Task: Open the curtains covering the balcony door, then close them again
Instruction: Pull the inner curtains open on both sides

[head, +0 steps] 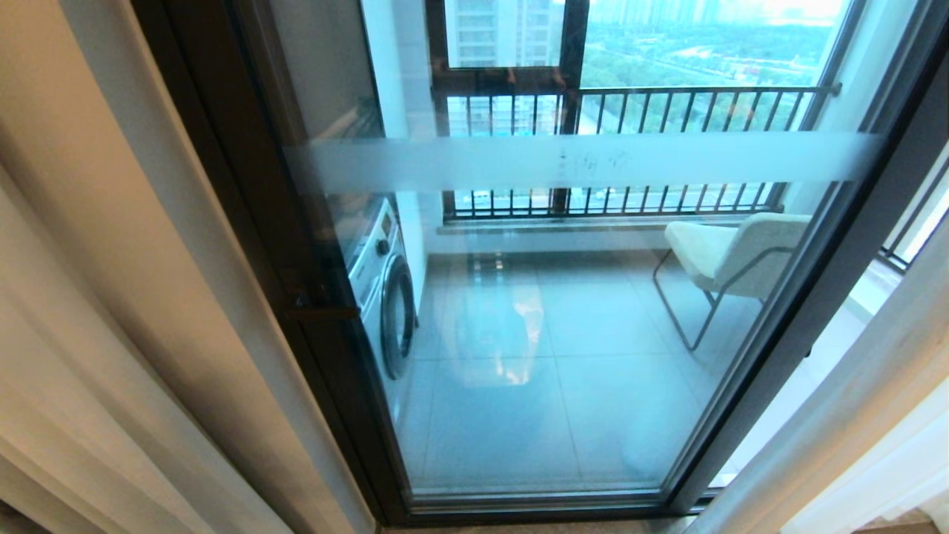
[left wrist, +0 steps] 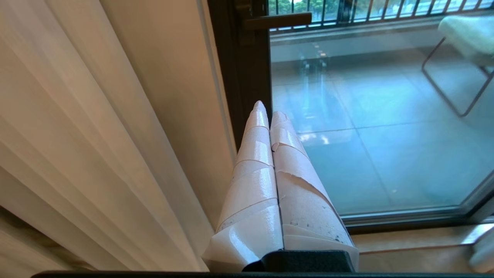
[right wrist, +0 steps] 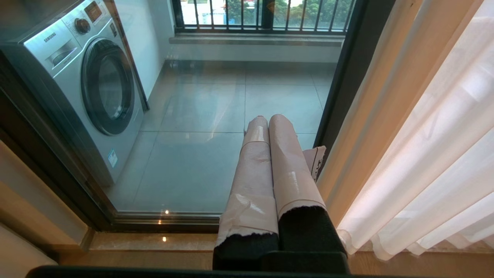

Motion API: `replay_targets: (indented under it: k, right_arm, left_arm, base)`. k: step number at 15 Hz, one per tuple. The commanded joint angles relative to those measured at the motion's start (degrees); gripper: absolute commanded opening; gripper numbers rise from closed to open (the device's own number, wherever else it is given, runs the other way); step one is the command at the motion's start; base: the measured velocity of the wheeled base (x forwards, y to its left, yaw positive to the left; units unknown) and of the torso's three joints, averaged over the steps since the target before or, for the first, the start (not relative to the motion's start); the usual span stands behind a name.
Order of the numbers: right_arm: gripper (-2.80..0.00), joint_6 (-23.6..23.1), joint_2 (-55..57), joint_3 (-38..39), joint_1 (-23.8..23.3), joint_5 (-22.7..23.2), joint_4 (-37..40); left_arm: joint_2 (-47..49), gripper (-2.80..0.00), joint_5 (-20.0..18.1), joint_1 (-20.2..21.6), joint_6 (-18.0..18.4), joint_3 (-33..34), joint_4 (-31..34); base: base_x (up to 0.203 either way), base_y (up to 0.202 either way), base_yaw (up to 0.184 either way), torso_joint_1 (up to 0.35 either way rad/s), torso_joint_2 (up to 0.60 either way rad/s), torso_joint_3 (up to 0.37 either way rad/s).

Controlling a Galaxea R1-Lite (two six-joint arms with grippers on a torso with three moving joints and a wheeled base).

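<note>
Here, in our head view, the balcony door (head: pixel 563 311) stands uncovered, curtains gathered at both edges. In our left wrist view, the left gripper (left wrist: pixel 269 109) is pressed closed beside tan drapes (left wrist: pixel 96 135). In our right wrist view, the right gripper (right wrist: pixel 268 117) is closed, empty; the sheer curtains (right wrist: pixel 432 154) hang beside it, so we should pinch that near edge and draw it across the free glass.

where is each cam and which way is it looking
Head: up on the robot, looking down through the balcony door; no arm shows.
Left wrist: behind the shut left gripper, facing the frame and tan drape.
Right wrist: behind the shut right gripper, facing the washer, sheer curtain beside it.
Shared: head and right wrist show the washer; head and left wrist the chair.
</note>
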Motion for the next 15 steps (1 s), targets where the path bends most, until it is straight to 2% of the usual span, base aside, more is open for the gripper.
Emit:
replay_targets:
  k: [1, 10, 15]
  right_arm:
    - [-2.8, -0.04, -0.02, 0.0, 0.01, 0.03, -0.01]
    - [-2.8, -0.04, -0.02, 0.0, 0.01, 0.03, -0.01]
    - [-2.8, -0.04, -0.02, 0.0, 0.01, 0.03, -0.01]
  left_arm:
    - [-0.02, -2.8, 0.2, 0.02, -2.24, 0.01, 0.14]
    - [-0.02, -2.8, 0.61, 0.02, -2.89, 0.01, 0.15]
    - [-0.02, -2.8, 0.61, 0.02, -2.89, 0.01, 0.15]
  base:
    - [0.0, 0.0, 0.0, 0.0, 0.0, 0.0]
    - [0.0, 0.0, 0.0, 0.0, 0.0, 0.0]
    - [0.001, -0.142, -0.004, 0.001, 0.0, 0.004]
